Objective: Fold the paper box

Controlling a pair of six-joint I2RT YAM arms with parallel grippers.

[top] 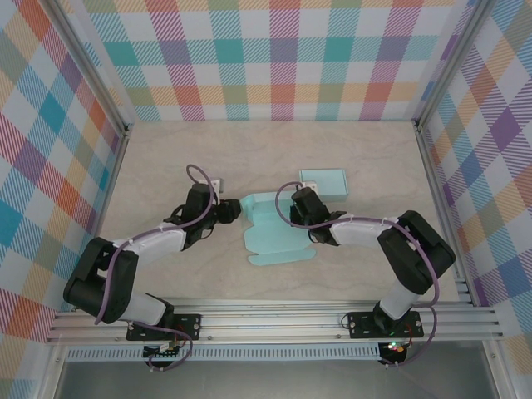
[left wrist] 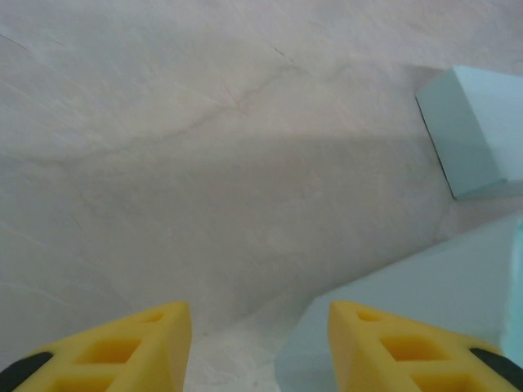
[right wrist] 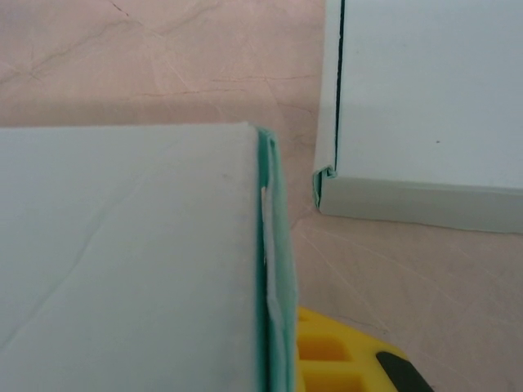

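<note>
Top view: the paper box (top: 278, 237) lies as a mostly flat turquoise blank on the table (top: 166, 166) between the two arms. The left gripper (top: 230, 211) is just off the blank's left far corner and faces it. The right gripper (top: 299, 204) sits over the blank's far edge, with a finished folded box (top: 322, 181) just beyond it. We judge the right arm to be the one in contact and the left the one approaching. Left wrist view: the yellow fingers (left wrist: 139, 343) stand partly apart with nothing gripped. Between them we see bare table plus the corner of the blank (left wrist: 409, 310), which spreads off to the right of the hand and under its right finger. The folded box (left wrist: 474, 131) is ahead and to the right, well clear. Right wrist view: a raised flap of the blank (right wrist: 274, 286) runs edge-on straight ahead of the hand. One yellow finger (right wrist: 335, 351) is pressed against its right face, and the broad pale panel (right wrist: 122, 261) hides the other side. We read this hand as closed down on that flap. Our judgement: the coming move turns on the left gripper reaching rightward onto the blank's corner while the right hand pins the wall upright.
</note>
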